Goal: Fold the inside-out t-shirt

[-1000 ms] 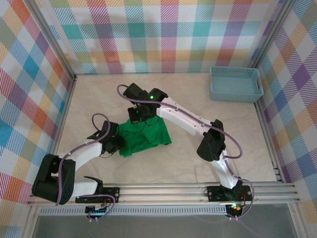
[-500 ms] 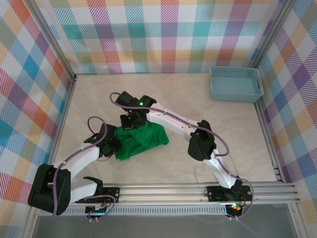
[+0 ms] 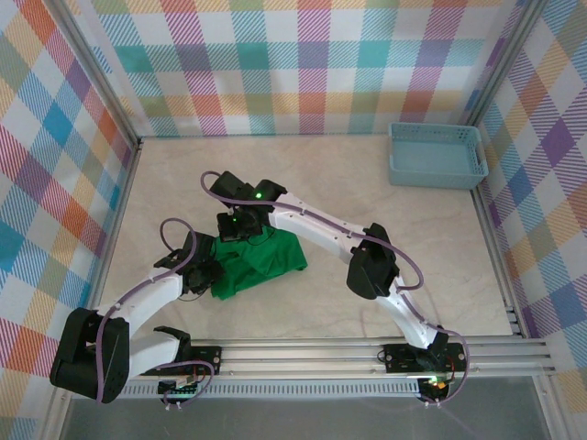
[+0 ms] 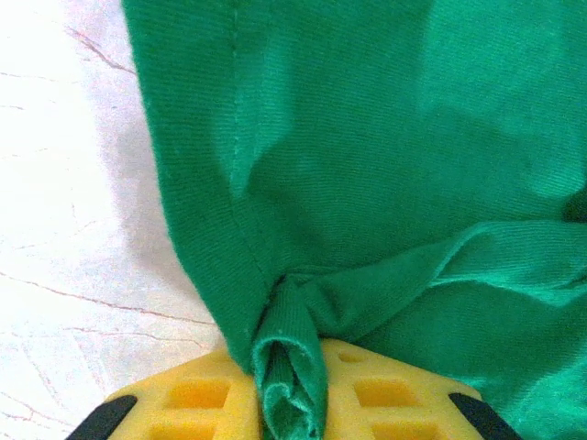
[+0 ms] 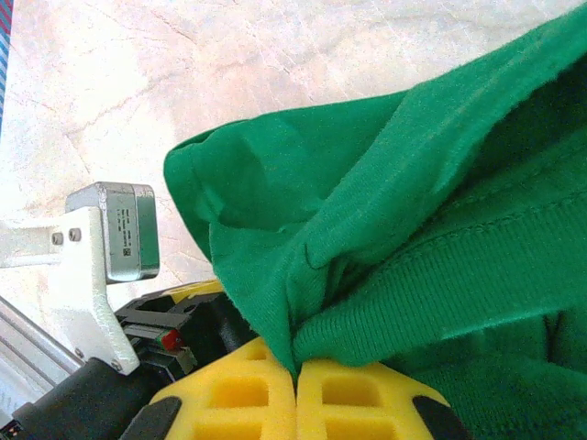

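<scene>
plainly bunched, the bright green t-shirt (image 3: 261, 266) is pinched tight in the left end effector (image 4: 292, 394) and the right end effector (image 5: 295, 371)

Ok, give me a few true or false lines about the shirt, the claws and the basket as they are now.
1. The left claw pinches a fold of the shirt. True.
2. The right claw hangs open, clear of the shirt. False: it is shut on a bunched edge of the shirt.
3. The basket sits at the far right corner of the table. True.
4. The shirt lies in the basket. False: it lies crumpled on the table, left of centre, well apart from the basket.
</scene>
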`<state>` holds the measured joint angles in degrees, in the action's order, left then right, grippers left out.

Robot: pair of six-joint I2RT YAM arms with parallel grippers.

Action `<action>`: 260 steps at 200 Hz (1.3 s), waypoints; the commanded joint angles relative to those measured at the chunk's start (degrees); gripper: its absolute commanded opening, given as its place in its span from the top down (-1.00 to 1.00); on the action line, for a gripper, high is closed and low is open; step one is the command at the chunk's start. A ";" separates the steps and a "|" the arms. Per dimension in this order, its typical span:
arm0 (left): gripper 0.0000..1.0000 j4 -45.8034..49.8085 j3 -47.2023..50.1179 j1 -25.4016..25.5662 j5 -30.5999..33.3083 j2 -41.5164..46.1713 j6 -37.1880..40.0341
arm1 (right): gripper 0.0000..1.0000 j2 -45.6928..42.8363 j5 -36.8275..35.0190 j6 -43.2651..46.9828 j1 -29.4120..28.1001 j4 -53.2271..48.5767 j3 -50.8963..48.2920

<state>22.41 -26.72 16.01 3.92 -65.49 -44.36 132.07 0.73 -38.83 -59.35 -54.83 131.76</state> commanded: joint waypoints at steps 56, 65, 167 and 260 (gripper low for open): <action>0.60 1.32 0.42 0.74 0.95 0.30 -0.66 | 1.00 -2.68 0.17 -1.20 -1.48 2.00 3.68; 0.60 1.48 0.55 0.74 0.93 0.62 -0.76 | 1.00 -3.40 -0.73 -1.05 -1.48 2.28 3.22; 0.56 3.43 0.97 0.69 2.55 4.73 -1.87 | 0.96 -2.47 2.41 -2.59 -1.50 6.78 -1.42; -0.01 17.36 -0.96 -0.37 13.28 29.18 -3.35 | -0.27 -13.77 -4.72 6.77 -0.70 3.55 -7.66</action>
<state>36.86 -26.39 15.97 16.01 -36.38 -49.76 127.61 1.41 -36.56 -60.47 -50.50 129.05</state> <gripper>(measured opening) 0.476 0.619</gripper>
